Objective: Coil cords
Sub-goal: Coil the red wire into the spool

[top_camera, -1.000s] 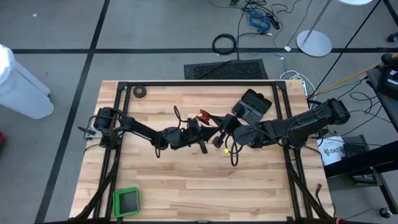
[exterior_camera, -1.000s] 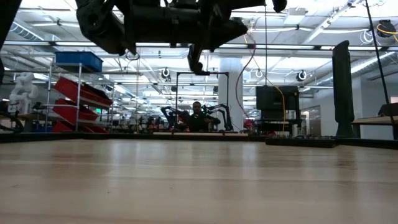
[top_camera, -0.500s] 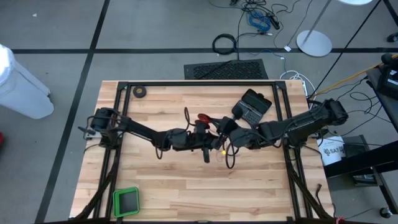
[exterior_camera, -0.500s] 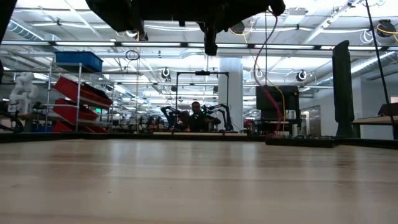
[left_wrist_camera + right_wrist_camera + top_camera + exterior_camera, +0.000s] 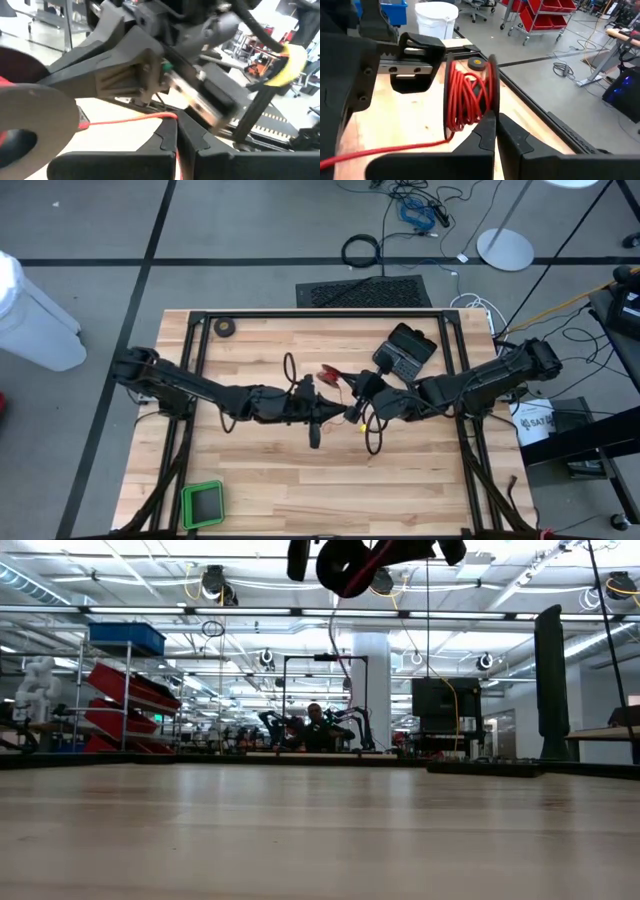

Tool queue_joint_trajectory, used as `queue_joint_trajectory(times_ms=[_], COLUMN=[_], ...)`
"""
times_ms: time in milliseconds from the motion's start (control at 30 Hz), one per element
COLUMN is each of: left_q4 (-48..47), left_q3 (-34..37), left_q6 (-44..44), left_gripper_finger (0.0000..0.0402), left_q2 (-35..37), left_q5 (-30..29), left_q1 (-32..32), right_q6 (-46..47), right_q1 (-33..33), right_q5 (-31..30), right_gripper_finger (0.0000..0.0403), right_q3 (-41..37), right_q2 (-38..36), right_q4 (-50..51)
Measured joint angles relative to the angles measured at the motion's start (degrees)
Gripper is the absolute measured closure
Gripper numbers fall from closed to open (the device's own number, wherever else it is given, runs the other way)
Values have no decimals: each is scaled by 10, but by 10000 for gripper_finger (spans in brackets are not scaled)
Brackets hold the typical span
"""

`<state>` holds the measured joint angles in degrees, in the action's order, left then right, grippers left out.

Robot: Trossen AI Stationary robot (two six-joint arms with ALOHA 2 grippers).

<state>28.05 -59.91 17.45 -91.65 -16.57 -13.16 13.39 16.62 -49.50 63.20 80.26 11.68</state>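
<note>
The small black reel (image 5: 470, 95), wound with thin red wire, is held above the table's middle by my right gripper (image 5: 495, 131), which is shut. It also shows in the high view (image 5: 330, 372) and at the top of the low view (image 5: 350, 565). A free run of red wire (image 5: 125, 120) leads from the reel to my left gripper (image 5: 176, 142), which is shut on it just beside the reel, on the near side (image 5: 318, 412). A strand of the wire (image 5: 335, 630) hangs below the reel in the low view. My left gripper pinches the free red wire (image 5: 170, 116) between its two fingertips. The wire comes in across the fingers from the reel's side and bends down between them. The wire is clear of the table. My right gripper holds the reel by the rim of one flange (image 5: 491, 116) at its fingertips. The fingers come about level from the table's right side. The reel stands on edge, lifted clear of the table, and wire trails from it (image 5: 380, 152).
A black tape roll (image 5: 226, 327) lies at the far left of the table. A black device (image 5: 405, 352) lies at the far right. A green tray (image 5: 203, 502) sits at the near left corner. A black cable loop (image 5: 361, 250) lies on the floor beyond.
My left gripper has moved toward the table's near edge and a little left, around the reel, and has risen out of the low view. The reel has stayed over the table's middle in my right gripper and now shows uncovered in the low view.
</note>
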Motion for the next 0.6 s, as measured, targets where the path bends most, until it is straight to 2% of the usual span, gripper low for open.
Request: queue_joint_trajectory(times_ms=[333,600], left_q4=[-24,-41], left_q3=[0,0], left_q6=[-13,-15], left_gripper_finger=[402,402], left_q2=[10,33], left_q5=[-15,-15], left_q1=[-12,-12], right_q6=[5,-12], right_q1=[0,0], right_q5=[5,33], right_gripper_finger=[402,402], right_q3=[0,0], right_q2=[-1,-1], right_q4=[6,11])
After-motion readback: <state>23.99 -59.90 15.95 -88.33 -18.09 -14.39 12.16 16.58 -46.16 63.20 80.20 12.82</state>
